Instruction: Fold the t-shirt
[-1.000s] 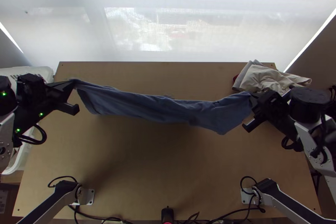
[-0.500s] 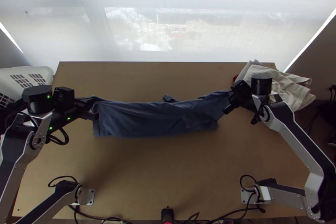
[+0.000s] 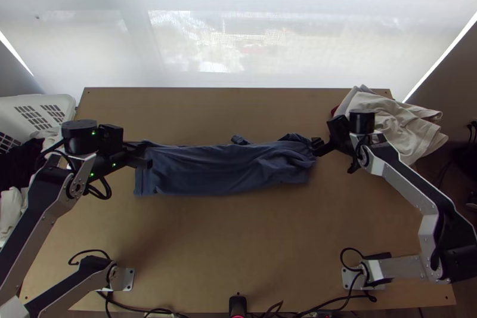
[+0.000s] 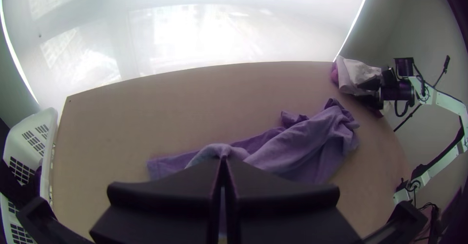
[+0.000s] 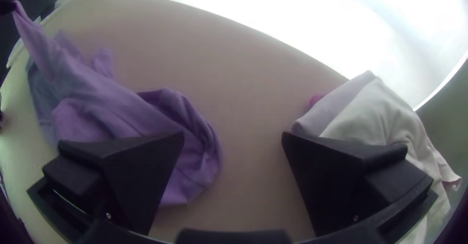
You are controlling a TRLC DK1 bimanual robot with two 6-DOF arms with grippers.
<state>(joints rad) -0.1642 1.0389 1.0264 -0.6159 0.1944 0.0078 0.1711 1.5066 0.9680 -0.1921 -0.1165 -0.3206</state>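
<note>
Blue t-shirt [image 3: 220, 169] is stretched sideways in a soft, wrinkled strip, its left end pinched by the left gripper [image 3: 145, 156]; the right gripper [image 3: 324, 135] is spread wide.

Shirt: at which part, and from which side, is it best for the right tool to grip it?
Best would probably be the shirt at its right end in the top view, approached from the right and above. That end lies bunched in raised folds, which the open right tool could likely pinch. The left tool holds the other end.
</note>
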